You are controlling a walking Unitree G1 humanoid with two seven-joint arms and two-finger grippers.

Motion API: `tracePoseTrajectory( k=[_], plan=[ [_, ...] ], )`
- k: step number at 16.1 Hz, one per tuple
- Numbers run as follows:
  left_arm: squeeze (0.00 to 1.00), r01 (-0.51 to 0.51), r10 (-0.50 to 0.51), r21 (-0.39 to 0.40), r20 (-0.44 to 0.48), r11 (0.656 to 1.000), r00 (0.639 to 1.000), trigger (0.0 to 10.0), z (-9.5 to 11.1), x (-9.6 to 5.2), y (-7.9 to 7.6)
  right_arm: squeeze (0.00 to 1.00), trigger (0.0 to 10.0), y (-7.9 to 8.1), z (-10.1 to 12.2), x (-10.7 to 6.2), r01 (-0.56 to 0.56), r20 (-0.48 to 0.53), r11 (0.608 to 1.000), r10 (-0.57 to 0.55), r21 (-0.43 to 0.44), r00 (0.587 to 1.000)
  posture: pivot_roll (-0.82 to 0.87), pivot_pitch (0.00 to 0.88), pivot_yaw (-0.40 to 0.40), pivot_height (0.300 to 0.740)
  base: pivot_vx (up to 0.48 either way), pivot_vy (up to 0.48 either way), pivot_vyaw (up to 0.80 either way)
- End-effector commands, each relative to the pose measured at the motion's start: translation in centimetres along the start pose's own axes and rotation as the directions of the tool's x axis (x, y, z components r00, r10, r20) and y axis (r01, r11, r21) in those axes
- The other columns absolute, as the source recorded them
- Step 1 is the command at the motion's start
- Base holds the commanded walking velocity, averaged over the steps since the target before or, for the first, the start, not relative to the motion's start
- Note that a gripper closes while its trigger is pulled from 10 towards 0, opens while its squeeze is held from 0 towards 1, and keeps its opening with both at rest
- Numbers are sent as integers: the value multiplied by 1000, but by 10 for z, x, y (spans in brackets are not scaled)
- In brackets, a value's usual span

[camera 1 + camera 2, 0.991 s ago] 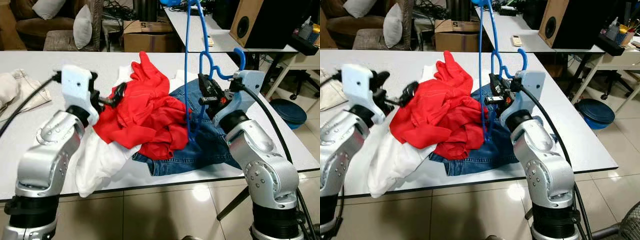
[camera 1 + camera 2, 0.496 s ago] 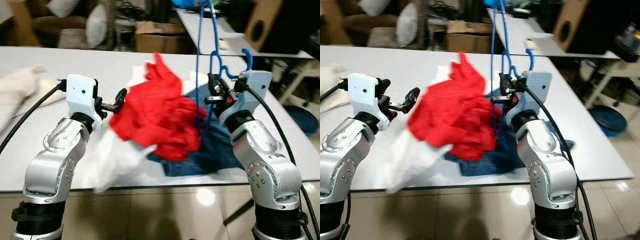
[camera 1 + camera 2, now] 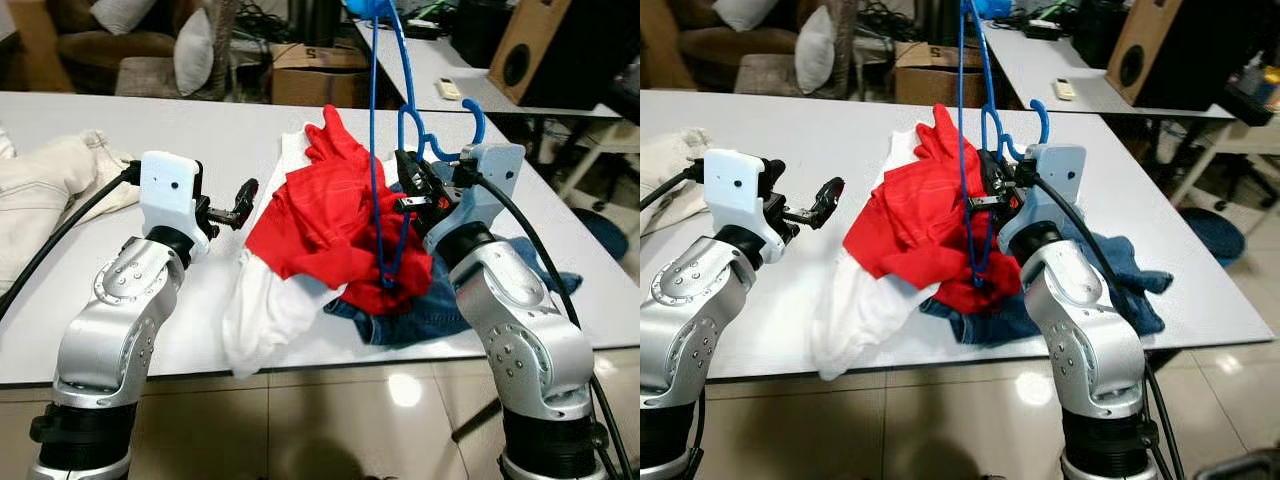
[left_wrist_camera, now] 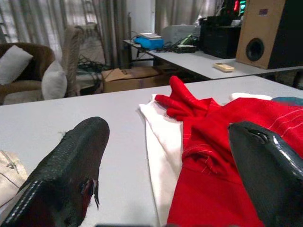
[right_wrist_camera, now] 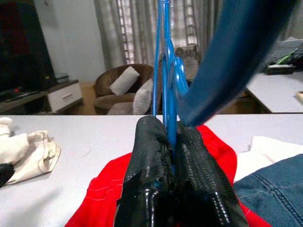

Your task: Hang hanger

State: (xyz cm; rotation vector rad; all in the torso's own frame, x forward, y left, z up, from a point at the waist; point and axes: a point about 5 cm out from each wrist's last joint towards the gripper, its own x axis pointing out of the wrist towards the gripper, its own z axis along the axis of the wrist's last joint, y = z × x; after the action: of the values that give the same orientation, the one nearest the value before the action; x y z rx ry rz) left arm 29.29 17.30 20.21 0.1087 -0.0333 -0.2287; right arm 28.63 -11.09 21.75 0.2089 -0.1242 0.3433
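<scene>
White counter (image 3: pixel 120 330) carries a heap of clothes: red garment (image 3: pixel 320 215) over a white one (image 3: pixel 270 305) w/ blue jeans (image 3: pixel 430 310) beneath. Right end effector (image 3: pixel 412 188) is clamped on the blue hanger (image 3: pixel 378 150), held upright above the red garment. Left end effector (image 3: pixel 238 205) hovers just beside the pile, fingers (image 4: pixel 71 175) spread, gripping nothing.

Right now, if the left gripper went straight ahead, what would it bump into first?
Probably the red garment: the open left gripper points at its near edge beside the white cloth, though depth is hard to judge.
</scene>
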Motion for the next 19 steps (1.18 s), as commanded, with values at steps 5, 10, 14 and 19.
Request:
tracePoseTrajectory(
  k=[5,10,14,19],
  plan=[
    [0,10,-10,20,14,1000,1000,10000,3,0,-5,0,10000,1,3,5,3,13,999,-3,-50,1000,-47,10,-68,740,0,300,0],
    [0,9,-9,28,15,1000,1000,10000,3,-1,-5,0,10000,0,2,6,33,27,999,-33,-7,999,-46,2,-71,740,0,299,0],
    [0,9,-9,32,15,999,1000,10000,2,-1,-5,0,10000,0,2,5,21,20,1000,-21,10,1000,-45,0,-72,740,0,295,0],
    [0,8,-9,33,17,999,1000,10000,1,-2,-7,0,10000,3,0,5,1,14,1000,-2,27,1000,-45,0,-79,740,0,292,0]
  ],
)
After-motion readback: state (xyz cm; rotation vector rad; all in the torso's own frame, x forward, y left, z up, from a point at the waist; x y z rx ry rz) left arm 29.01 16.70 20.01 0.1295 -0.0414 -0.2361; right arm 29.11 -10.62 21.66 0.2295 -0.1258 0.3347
